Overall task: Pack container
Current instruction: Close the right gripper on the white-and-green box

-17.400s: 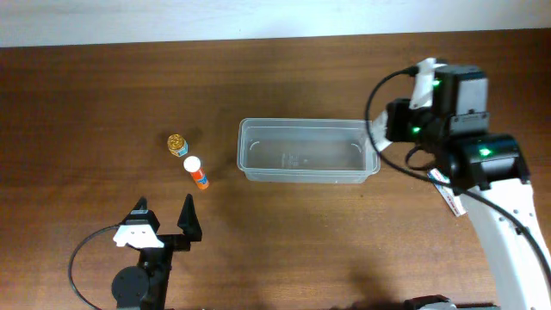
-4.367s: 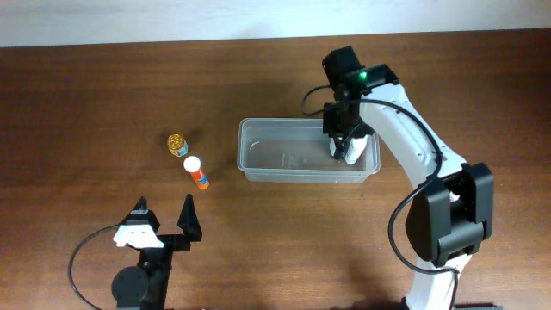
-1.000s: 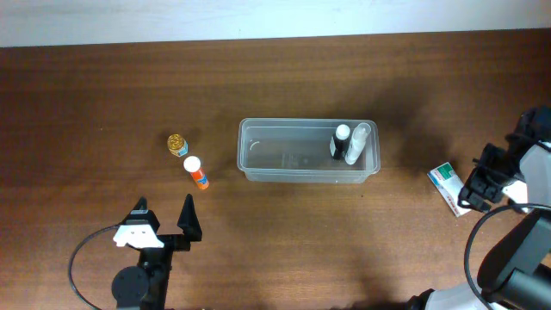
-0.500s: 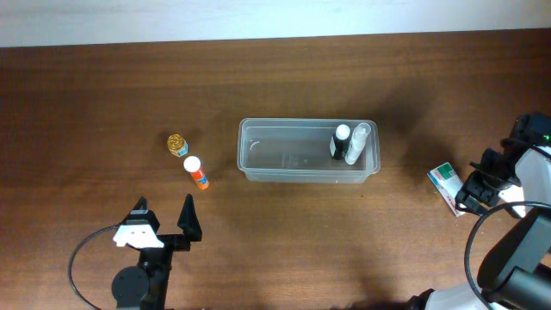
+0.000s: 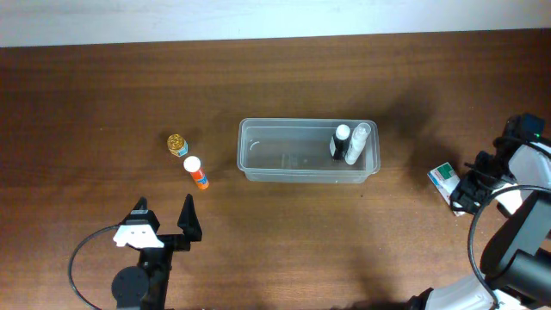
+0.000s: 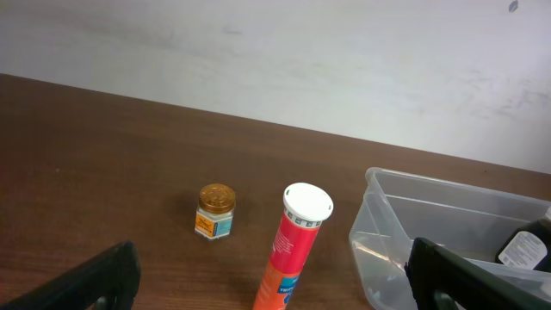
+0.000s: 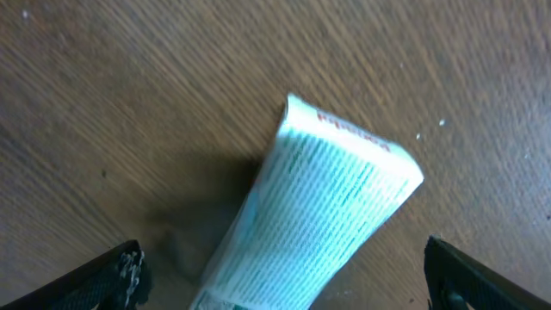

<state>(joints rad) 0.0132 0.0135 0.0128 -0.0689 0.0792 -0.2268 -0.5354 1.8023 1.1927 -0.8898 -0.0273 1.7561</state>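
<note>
Our right tool (image 7: pixel 284 258) is spread wide over a white-green box (image 7: pixel 327 198) on the counter (image 5: pixel 86 86). The left tool (image 5: pixel 164 215) is spread too. The container (image 5: pixel 275 151) stands mid-counter and holds two bottles (image 5: pixel 342 142).

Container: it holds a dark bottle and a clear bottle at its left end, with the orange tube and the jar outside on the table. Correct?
Not quite. The dark bottle and clear bottle sit at the container's right end, not its left; the overhead view shows it. The orange tube and jar are indeed outside on the table.
</note>
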